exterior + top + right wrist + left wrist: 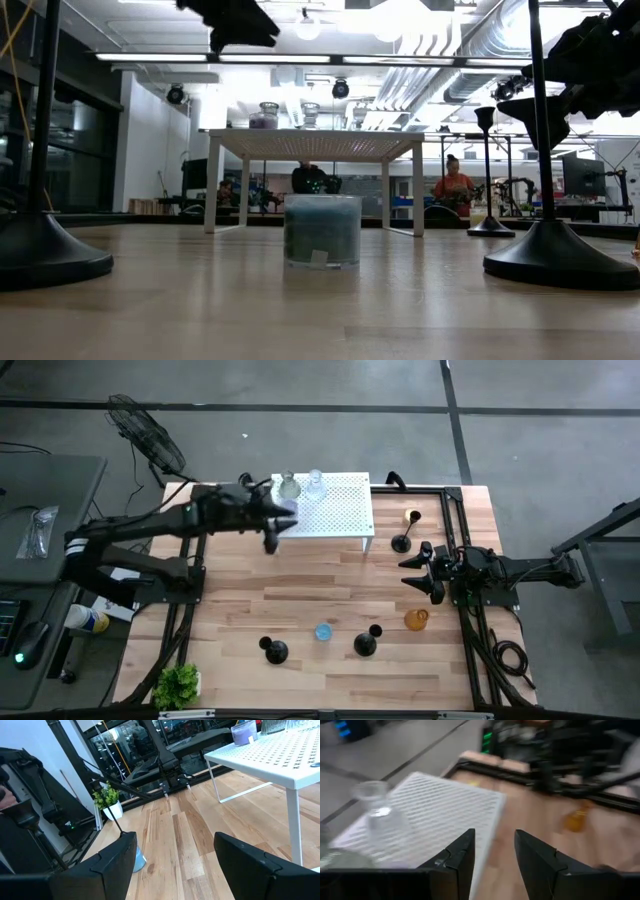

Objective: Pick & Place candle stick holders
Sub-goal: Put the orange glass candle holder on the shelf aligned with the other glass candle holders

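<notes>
While left end effector (272, 528) hovers, clear cup (315, 485) beside

I count three black holders (273, 650) (366, 642) (401, 543), three containers on the white stand (340, 505), a blue cup (323, 631), an amber cup (416, 619), and one plant (177, 684).

I'm in a robotics lab or workshop: bare concrete floor (300, 385), exposed ceiling ducts (470, 50) and strip lights (300, 57), equipment benches behind, a person (454, 185) at one. My wooden tabletop (300, 610) carries a black frame (470, 560).
</notes>
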Action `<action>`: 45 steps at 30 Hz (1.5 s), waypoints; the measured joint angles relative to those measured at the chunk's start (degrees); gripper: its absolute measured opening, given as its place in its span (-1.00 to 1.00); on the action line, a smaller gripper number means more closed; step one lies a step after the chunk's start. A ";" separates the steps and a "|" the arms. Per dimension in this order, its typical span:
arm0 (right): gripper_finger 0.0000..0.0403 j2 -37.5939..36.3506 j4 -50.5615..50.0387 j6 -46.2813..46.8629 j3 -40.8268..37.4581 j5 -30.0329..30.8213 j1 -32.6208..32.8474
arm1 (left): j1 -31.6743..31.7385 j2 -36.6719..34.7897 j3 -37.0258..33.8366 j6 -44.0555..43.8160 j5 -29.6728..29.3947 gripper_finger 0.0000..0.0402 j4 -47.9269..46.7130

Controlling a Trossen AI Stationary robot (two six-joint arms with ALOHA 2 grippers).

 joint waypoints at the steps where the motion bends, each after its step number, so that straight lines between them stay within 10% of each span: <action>1: 0.29 0.02 0.01 0.00 0.02 0.02 -0.02 | 0.00 -1.76 -2.58 0.53 1.93 -0.33 2.23; 24: 0.29 0.02 0.01 0.01 0.02 -0.01 0.00 | 0.02 -36.96 -37.92 0.59 9.75 -0.33 12.34; 45: 0.29 0.02 0.03 0.00 0.00 -0.03 -0.02 | 0.02 -40.85 -57.01 -4.27 14.74 -0.33 37.90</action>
